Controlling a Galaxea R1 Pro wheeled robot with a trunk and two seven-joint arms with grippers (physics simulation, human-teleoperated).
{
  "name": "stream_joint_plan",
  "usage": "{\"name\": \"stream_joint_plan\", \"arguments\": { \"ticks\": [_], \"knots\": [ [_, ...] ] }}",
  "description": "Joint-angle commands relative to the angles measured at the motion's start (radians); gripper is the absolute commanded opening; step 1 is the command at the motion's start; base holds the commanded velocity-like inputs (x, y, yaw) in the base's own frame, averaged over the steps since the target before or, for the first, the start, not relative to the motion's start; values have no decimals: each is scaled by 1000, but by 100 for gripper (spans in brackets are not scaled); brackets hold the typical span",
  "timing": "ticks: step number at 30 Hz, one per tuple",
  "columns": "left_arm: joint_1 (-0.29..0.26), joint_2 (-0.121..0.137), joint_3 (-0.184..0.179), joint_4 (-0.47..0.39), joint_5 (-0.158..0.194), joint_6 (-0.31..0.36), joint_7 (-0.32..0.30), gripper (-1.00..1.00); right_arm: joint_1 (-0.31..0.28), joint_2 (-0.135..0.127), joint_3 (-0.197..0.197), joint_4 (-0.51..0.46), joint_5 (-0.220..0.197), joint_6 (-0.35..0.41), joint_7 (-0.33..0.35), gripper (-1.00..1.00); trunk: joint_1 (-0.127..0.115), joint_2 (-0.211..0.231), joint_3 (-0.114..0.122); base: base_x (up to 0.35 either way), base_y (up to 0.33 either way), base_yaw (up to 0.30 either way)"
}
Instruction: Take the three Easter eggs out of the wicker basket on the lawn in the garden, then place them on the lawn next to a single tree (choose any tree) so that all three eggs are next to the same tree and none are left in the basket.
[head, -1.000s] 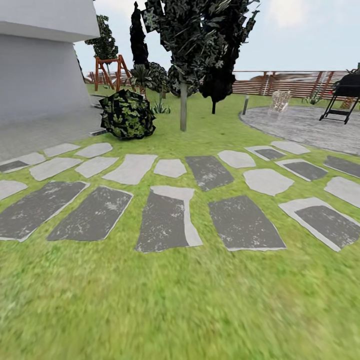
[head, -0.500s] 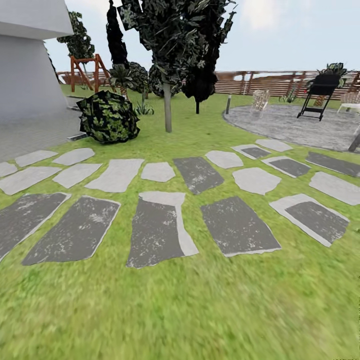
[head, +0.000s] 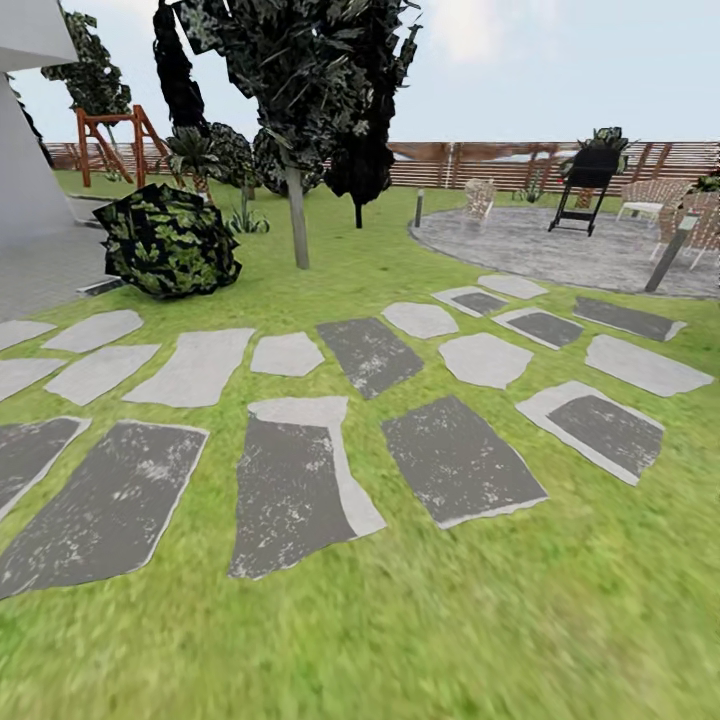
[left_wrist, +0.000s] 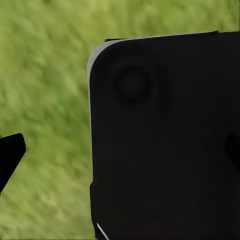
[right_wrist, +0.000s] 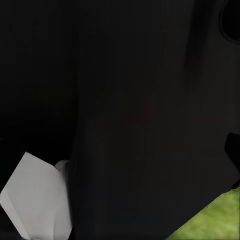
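Green lawn (head: 400, 620) across foreground, yellowish in patches, crossed by grey stepping stones (head: 455, 460) in two rough rows. Slim pale-trunked tree (head: 297, 225) upright beyond stones, long axis vertical, dark blocky crown overhead. Dark speckled bush (head: 168, 240) near it on left. Grey round patio (head: 560, 245) at far right, with black grill (head: 582, 180) and pale woven seats (head: 655, 195). Brown slat fence (head: 480, 165) along back; wooden playset (head: 110, 135) far left.

Progress, judged: no eggs laid by tree; all three placements apparently outstanding, approach phase likely.

Left wrist view: blurred grass, black housing (left_wrist: 165, 140) close to lens. Right wrist view: dark housing, sliver of grass. Jaw state of both grippers: cannot tell.
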Motion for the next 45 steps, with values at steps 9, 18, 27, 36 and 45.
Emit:
{"name": "stream_joint_plan", "arguments": {
  "ticks": [9,18,27,36,45],
  "knots": [
    [0,0,-1,0,0,-2,0,100,0,1,7,0,0,-2,0,100,1,0,0,307,137,-27],
    [0,0,-1,0,0,-2,0,100,0,0,7,0,0,-2,0,100,1,0,3,308,109,-138],
    [0,0,-1,0,0,-2,0,100,0,1,7,0,0,-2,0,100,1,0,5,308,106,-47],
    [0,0,-1,0,0,-2,0,100,0,0,7,0,1,-2,0,100,1,0,14,308,106,-173],
    [0,0,-1,0,0,-2,0,100,0,0,7,-1,0,-2,-1,100,1,0,17,309,106,-69]
  ]
}}
